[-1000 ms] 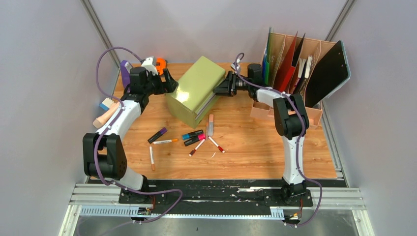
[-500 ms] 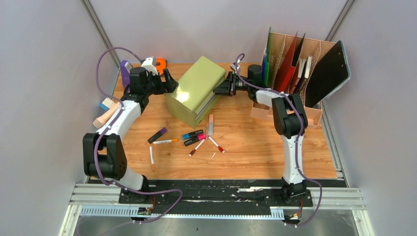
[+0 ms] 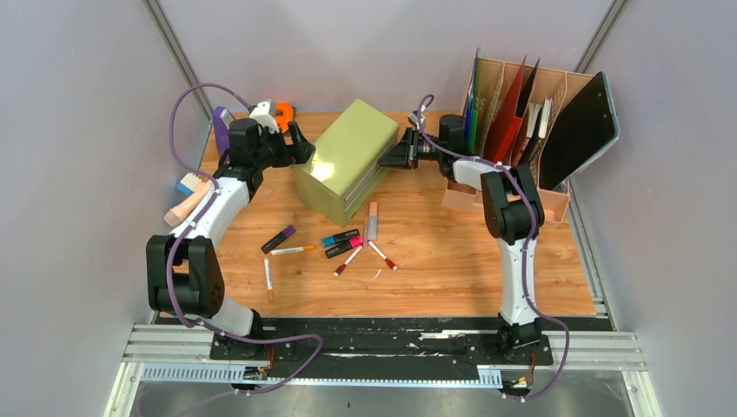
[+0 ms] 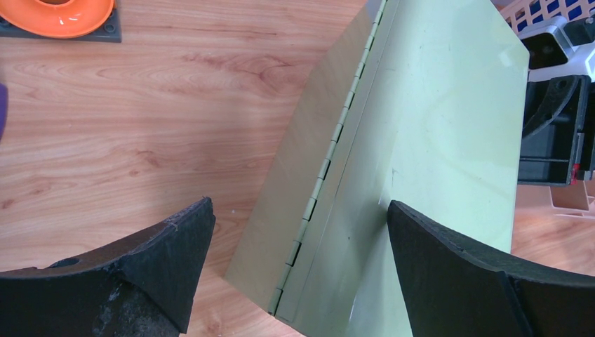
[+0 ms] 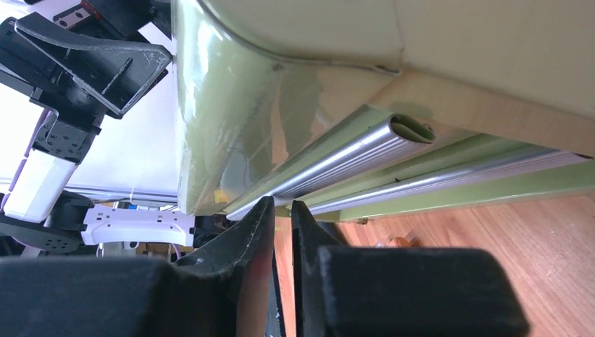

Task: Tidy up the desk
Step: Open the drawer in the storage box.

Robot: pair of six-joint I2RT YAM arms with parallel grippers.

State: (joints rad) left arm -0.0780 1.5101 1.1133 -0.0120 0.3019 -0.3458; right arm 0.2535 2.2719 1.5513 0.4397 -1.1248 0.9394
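- Desk (image 3: 452, 261): orange-brown wood-grain top, lying flat and filling the middle of the overhead view.
- Its long axis runs left to right, across both arm bases. The short axis points away from the bases toward the back wall.
- The black-and-silver rail (image 3: 382, 347) lies along the near long edge, parallel to the long axis, with both arms bolted on it.
- An olive-green chest (image 3: 348, 152) stands at back centre, turned askew to the desk edges.
- Loose markers (image 3: 339, 243) are scattered mid-desk, and a file rack (image 3: 513, 113) stands at the back right corner.
- Left gripper (image 4: 298, 225): jaws spread wide, straddling the chest's hinged corner, with nothing held.
- Right gripper (image 5: 282, 210): jaws narrowed to a thin slit at the chest's silver handle bar (image 5: 337, 158). I cannot tell whether they pinch it.
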